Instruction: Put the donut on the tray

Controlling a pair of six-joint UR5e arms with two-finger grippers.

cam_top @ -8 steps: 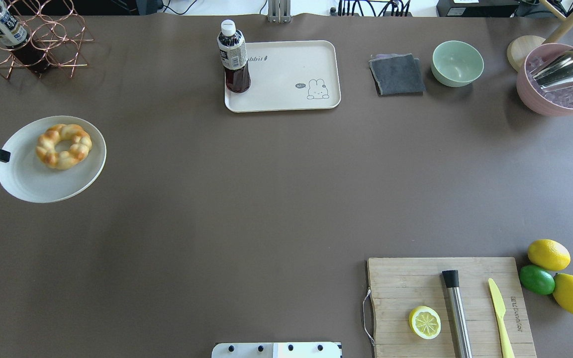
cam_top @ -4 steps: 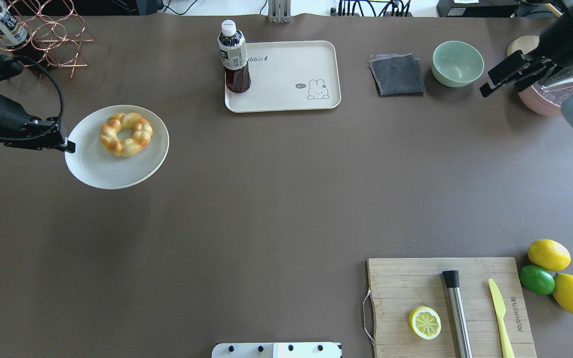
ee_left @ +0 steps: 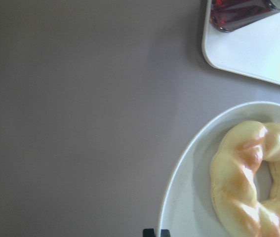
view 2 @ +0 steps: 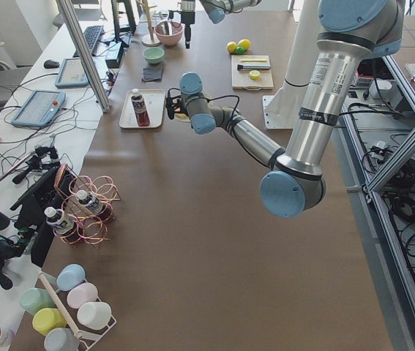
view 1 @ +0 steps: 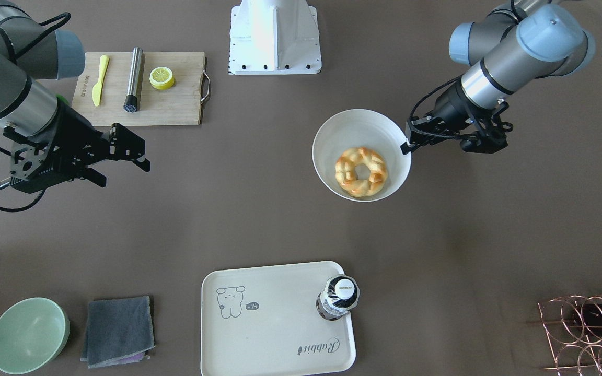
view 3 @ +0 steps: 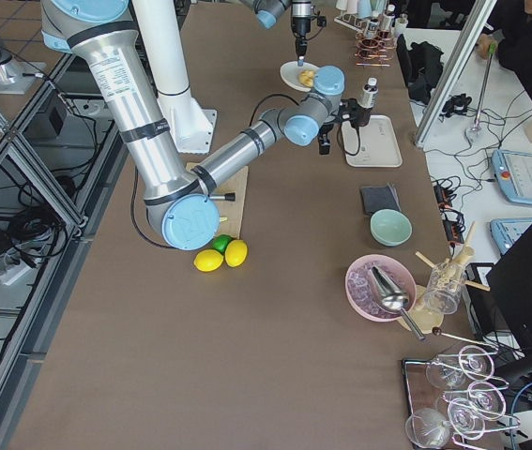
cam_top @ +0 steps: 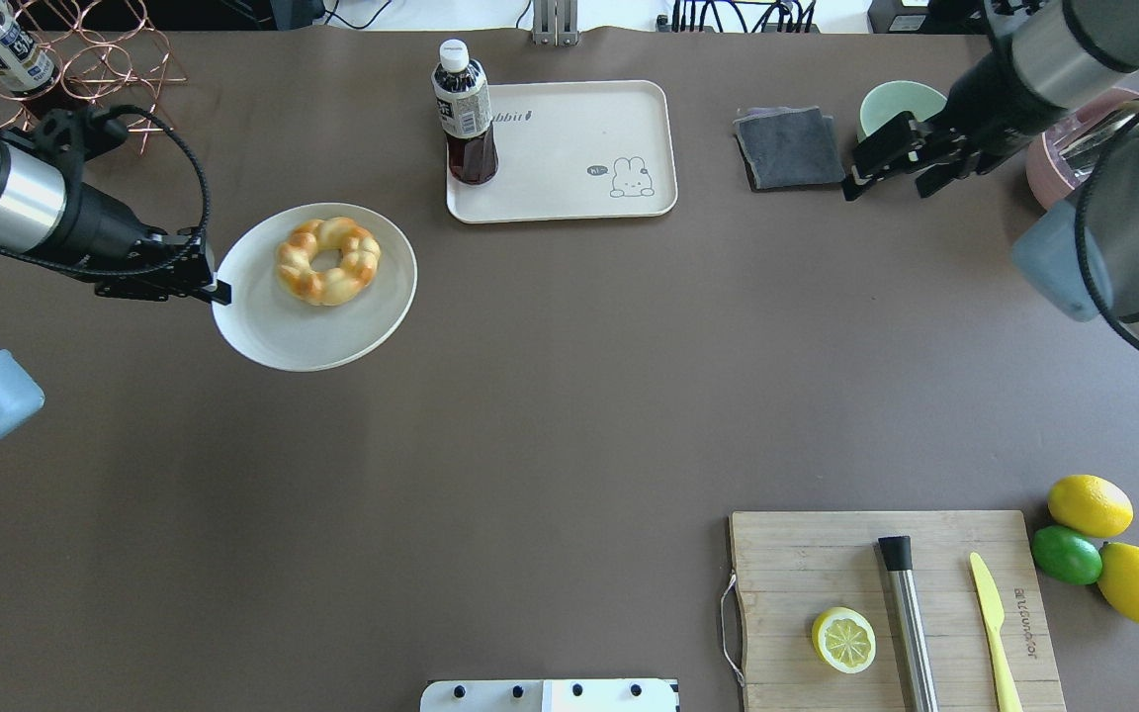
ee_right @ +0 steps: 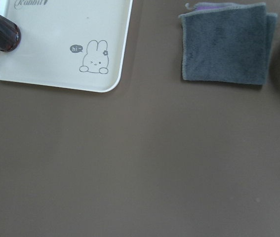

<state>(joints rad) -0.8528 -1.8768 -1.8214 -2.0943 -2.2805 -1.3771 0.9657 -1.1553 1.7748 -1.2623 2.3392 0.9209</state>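
Observation:
The golden-brown twisted donut (cam_top: 328,260) lies on a white round plate (cam_top: 273,336), also seen in the front view (view 1: 361,171) and the left wrist view (ee_left: 256,177). My left gripper (cam_top: 214,290) is shut on the plate's left rim and holds it above the table, left of and nearer than the tray. The cream tray (cam_top: 579,148) with the rabbit drawing lies at the far middle, with a dark drink bottle (cam_top: 464,114) standing on its left end. My right gripper (cam_top: 886,186) is open and empty, hovering right of the tray by the grey cloth.
A grey cloth (cam_top: 789,148) and a green bowl (cam_top: 891,104) lie right of the tray. A wooden cutting board (cam_top: 896,603) with a lemon half (cam_top: 843,640), a metal rod and a yellow knife is at the near right. A copper wire rack (cam_top: 85,69) stands far left.
My left gripper has carried the plate with the donut to the right, toward the tray. My right arm has come in from the right and moved left to the cloth.

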